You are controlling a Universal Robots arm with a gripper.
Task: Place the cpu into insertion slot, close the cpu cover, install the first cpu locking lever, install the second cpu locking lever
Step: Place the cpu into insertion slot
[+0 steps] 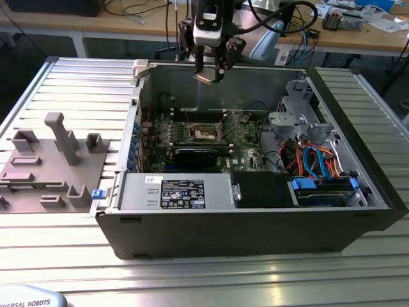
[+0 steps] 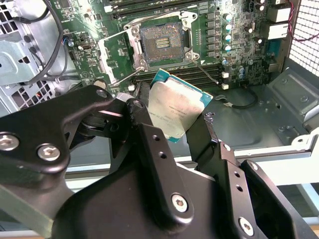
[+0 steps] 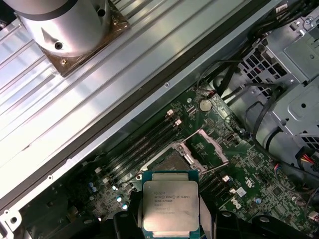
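Jaws: clenched on the cpu [image 2: 172, 102]; the gripper [image 2: 173, 119] pinched it by two opposite edges.
Cpu's place: in the air over the open computer case [image 1: 255, 230], near the far wall in the exterior view and well apart from the insertion slot [image 2: 162, 42]. It looked tilted relative to the green board [image 2: 239, 30].
Slot: bare, with nothing seated in it. The cpu cover [image 2: 115, 54] stood swung back just beside it, and the thin locking levers [image 2: 124, 76] were splayed free of their catches.
Step in hand: placing the cpu, by my reading hardly begun.
Doing it well: the chip needed to be level with the board and its edges square to the recess. The descent had to be straight, with no sliding across the contacts (they looked fine and easily bent). The raised cover and the levers left only a narrow approach.
Cpu's make: a thin square, with a matt silver lid bearing print on a blue-green rim. It was rigid and smooth, so I judged the edge grip liable to slip.
Slot's make: a dark square grid of contacts inside a bright stamped-metal frame.
Surface: ribbed aluminium [image 1: 77, 83], shiny and hard.
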